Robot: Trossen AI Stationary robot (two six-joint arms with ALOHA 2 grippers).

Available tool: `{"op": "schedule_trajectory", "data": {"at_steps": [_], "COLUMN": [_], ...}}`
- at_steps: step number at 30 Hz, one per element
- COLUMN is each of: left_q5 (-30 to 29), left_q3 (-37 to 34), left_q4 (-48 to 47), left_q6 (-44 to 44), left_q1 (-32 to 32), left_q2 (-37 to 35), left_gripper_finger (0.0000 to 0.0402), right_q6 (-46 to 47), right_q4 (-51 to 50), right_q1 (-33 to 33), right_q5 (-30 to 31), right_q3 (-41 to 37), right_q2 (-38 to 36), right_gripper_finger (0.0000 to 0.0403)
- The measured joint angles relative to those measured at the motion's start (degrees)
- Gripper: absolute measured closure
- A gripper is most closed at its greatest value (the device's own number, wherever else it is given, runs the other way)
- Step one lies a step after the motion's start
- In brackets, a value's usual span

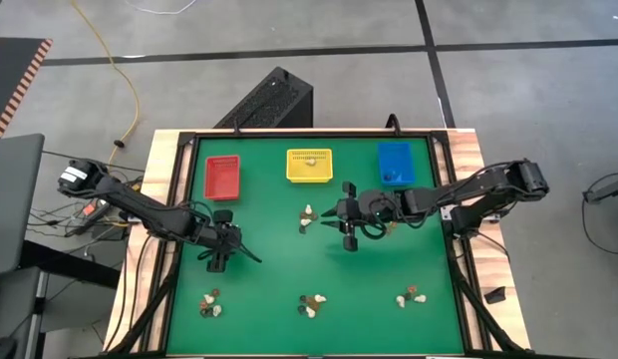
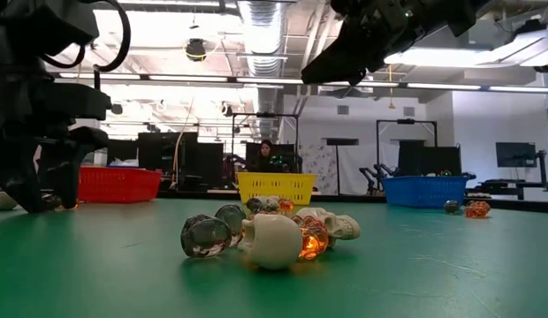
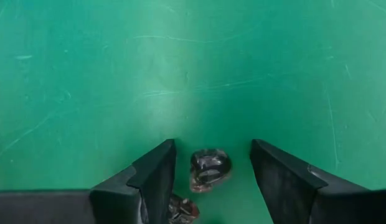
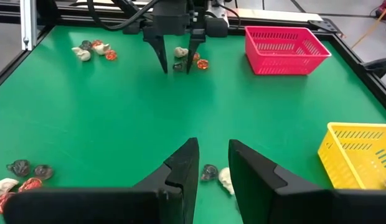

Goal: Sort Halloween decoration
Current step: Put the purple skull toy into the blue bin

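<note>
Sorting Halloween decoration (image 3: 210, 168); pick-up step judged in hand, nothing lifted yet.

Noted one dark, glassy skull-like trinket at lower centre of left wrist view, lying on the green mat (image 3: 193, 74) between the two dark fingers, touching neither. Saw a second, reddish trinket (image 3: 182, 209) at the bottom edge, just beside the inner face of one finger.

Found left gripper (image 3: 213, 146) half open, straddling the dark piece, holding nothing. Placed it left of centre in high view, low over the mat.

Logged further clusters in high view: one at centre (image 1: 307, 214), three along the lower edge at left (image 1: 209, 304), middle (image 1: 310, 304) and right (image 1: 411, 296).

Found right gripper (image 4: 213, 143) narrow, with green mat showing through the gap and nothing held; right of centre in high view. Noted a dark trinket (image 4: 209, 172) and a cream one (image 4: 225, 179) just beyond its tips.

Recorded red bin (image 1: 222, 176), yellow bin (image 1: 309, 165) and blue bin (image 1: 395, 163) in a row across the upper part of high view.

Judged next move for left side: close squarely on the dark piece without catching the reddish neighbour, lift, carry to a bin. Could not tell which bin takes dark pieces. Expected a small, rounded, slick piece; risk of squirting out sideways.
</note>
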Motion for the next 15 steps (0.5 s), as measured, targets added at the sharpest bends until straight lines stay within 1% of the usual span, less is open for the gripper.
{"op": "schedule_trajectory", "data": {"at_steps": [4,15], "left_q5": [0.2,0.4], "left_q3": [0.0,-0.1], "left_q4": [-0.6,-3.0], "left_q6": [-0.2,-3.9], "left_q1": [0.0,0.0], "left_q2": [0.0,0.1], "left_gripper_finger": [0.0209,0.0285], "right_q6": [0.0,0.2], "right_q4": [0.0,0.0], "right_q1": [0.0,0.1], "right_q5": [0.0,0.0], "right_q3": [0.0,0.0], "right_q2": [0.0,0.0], "right_gripper_finger": [0.0285,0.0285]}}
